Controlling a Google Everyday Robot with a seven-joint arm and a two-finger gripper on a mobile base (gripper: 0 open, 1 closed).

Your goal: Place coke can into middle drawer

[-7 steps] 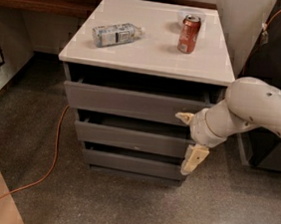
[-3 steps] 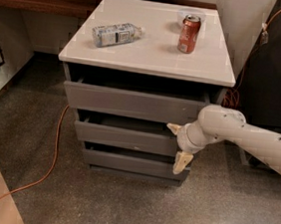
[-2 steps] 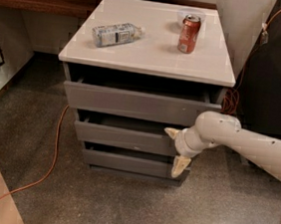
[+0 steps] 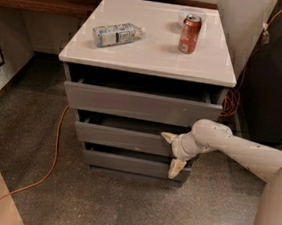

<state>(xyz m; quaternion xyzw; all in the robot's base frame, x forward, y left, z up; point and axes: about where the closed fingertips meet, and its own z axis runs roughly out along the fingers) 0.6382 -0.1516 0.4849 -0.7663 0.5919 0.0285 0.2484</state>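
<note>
The coke can stands upright at the right of the white cabinet top. The middle drawer is pulled out a little, its grey front proud of the lowest drawer. My gripper is at the right end of the middle drawer's front. Its fingers are spread, one at the drawer's top edge and one pointing down over the lowest drawer. It holds nothing.
A clear plastic bottle lies on its side on the cabinet top at the left. A white bowl sits behind the can. The top drawer is slightly open. An orange cable runs over the floor at the left. A dark cabinet stands at the right.
My arm has swung in from the right, and the gripper has moved left onto the right end of the middle drawer's front. The can and the bottle have not moved.
</note>
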